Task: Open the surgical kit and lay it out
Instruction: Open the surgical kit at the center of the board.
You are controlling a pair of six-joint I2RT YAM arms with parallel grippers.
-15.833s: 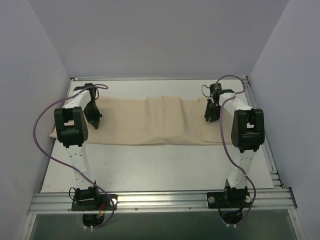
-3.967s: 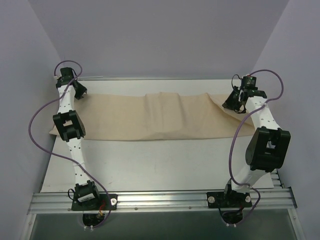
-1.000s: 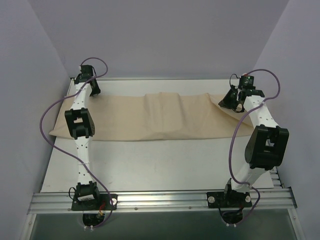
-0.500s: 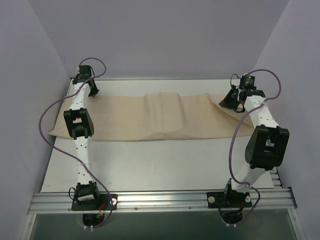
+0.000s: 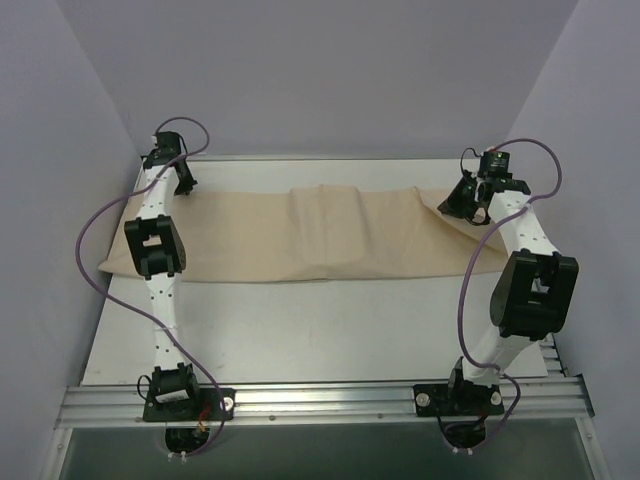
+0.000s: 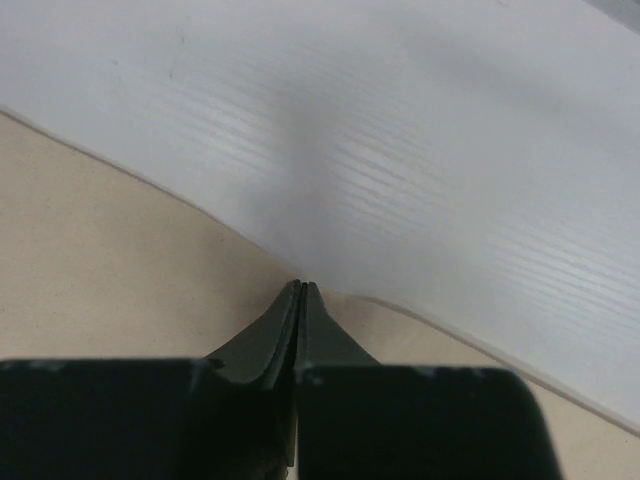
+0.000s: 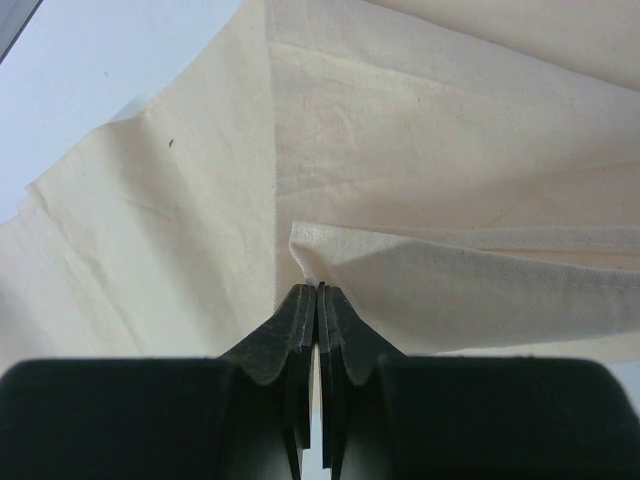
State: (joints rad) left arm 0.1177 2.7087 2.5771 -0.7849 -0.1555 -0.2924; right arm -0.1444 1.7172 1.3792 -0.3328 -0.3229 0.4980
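The white desk point(image 5: 330, 330) carries one thing: the surgical kit's tan cloth wrap point(image 5: 250, 240). It's a long strip lying across the desk's far half, reaching nearly from the desk's left edge to its right edge. No steel tray or instruments showing anywhere. There's a thicker folded hump point(image 5: 350, 215) around the desk's middle line. My guess is any hard stuff sits under that, but I can't see it.

The left gripper point(image 5: 183, 183) is out at the desk's far-left corner, jaws pressed together right on the wrap's far hem. In the wrist view it looks like they nip just the very edge, with bare desk beyond. The right gripper point(image 5: 457, 203) is near the desk's far-right corner, jaws pinching the hem of a folded-over flap point(image 7: 450, 280), which stands lifted off the layer beneath.

Handling-wise, it's thin, limp woven fabric, light, with zero stiffness, so I'd expect it to sag and drag rather than slide as a sheet. It's not fragile and not slippery, but a grip this shallow could slip out if one side gets tugged harder. Hems and corners are the spots to hold, one layer only. I'd pull both ends evenly and keep low, since a yank could tip whatever lies inside the hump.
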